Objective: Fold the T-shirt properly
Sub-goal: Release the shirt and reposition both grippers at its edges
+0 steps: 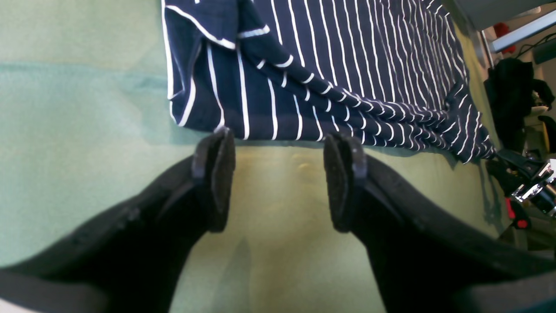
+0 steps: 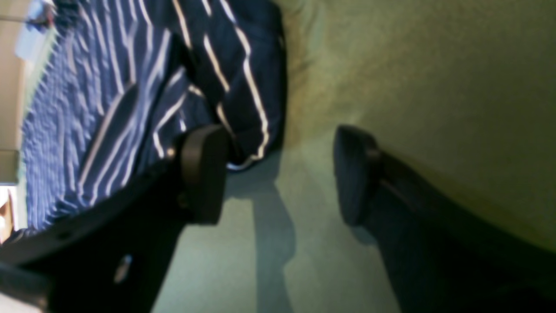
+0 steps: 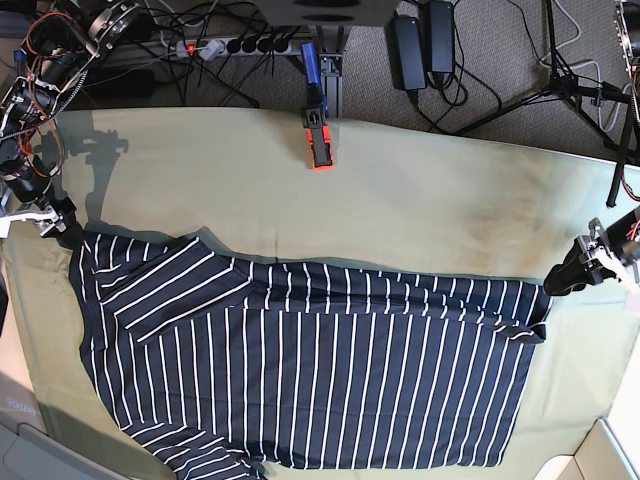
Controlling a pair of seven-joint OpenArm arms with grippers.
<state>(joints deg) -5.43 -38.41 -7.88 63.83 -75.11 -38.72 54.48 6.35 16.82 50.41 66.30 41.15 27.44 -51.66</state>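
The navy T-shirt with thin white stripes lies spread on the pale green tablecloth, with its top part folded down in a band. My left gripper stands open and holds nothing, its fingertips just short of the shirt's edge; the base view shows it at the shirt's right corner. My right gripper is also open and holds nothing. One of its fingers is against a shirt corner, the other over bare cloth. The base view shows that gripper at the shirt's upper left corner.
A red-orange clamp sits on the table's far edge. Cables and power strips lie on the floor behind it, and a tripod stands at the back right. The shirt's lower hem stops short of the table's near edge.
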